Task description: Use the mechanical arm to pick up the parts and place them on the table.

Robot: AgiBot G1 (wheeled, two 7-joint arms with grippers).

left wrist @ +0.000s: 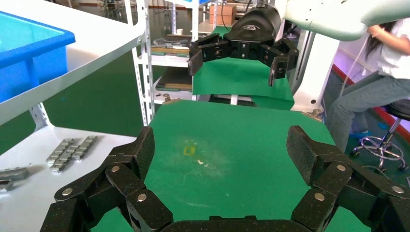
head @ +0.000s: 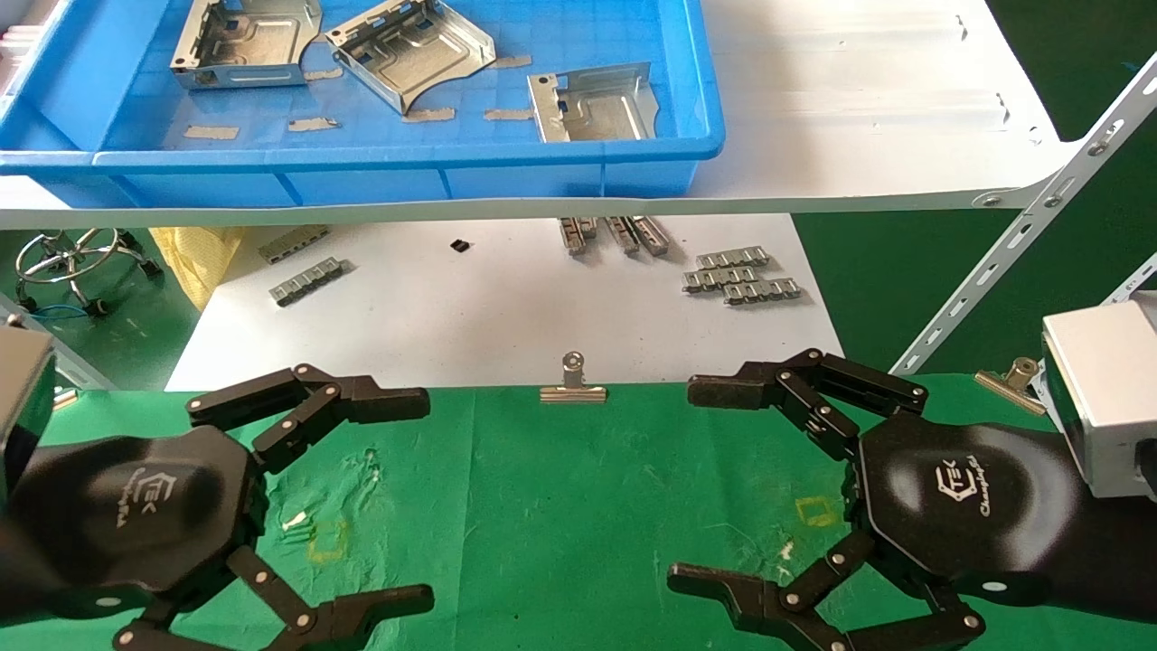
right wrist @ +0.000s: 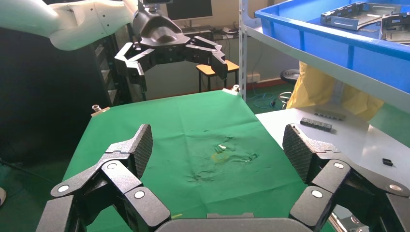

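Observation:
Three silvery sheet-metal parts [head: 242, 41] [head: 411, 50] [head: 597, 101] lie in a blue tray [head: 362, 161] on the white shelf at the back; they also show in the right wrist view [right wrist: 355, 12]. My left gripper [head: 427, 499] is open and empty, low over the green table [head: 542, 506] at the near left. My right gripper [head: 682, 484] is open and empty at the near right, facing it. Each wrist view shows its own open fingers, left [left wrist: 223, 150] and right [right wrist: 218, 145], over bare green cloth, with the other gripper beyond.
A white board [head: 488, 307] below the shelf holds small ribbed strips [head: 741, 276]. Silver binder clips [head: 573, 384] [head: 1011, 378] sit on the cloth's far edge. A slanted shelf brace [head: 1021, 235] stands at the right. A seated person [left wrist: 382, 87] shows beyond the table.

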